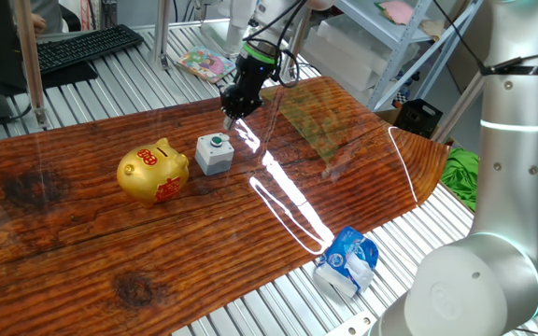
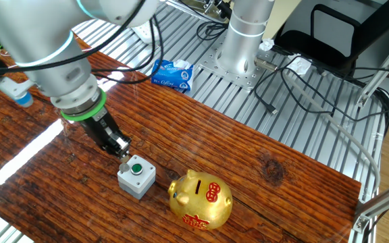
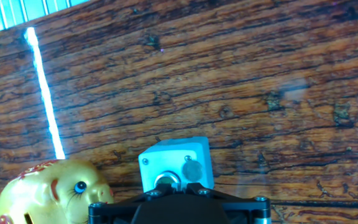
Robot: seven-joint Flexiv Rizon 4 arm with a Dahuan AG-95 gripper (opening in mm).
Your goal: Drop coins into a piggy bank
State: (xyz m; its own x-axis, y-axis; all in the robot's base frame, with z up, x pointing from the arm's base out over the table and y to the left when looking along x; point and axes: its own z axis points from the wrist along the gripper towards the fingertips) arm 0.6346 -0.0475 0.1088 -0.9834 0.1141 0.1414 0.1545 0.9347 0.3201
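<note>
Tool grips a coin above the grey box; we advise aligning it edgewise over the piggy bank slot.

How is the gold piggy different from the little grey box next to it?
The piggy bank is shiny gold and round like a pig; the grey box is dull and square. The piggy bank has red markings and a slot on top; the grey box has a green button on top. The piggy bank looks bigger. Both sit on the wooden table.
</note>
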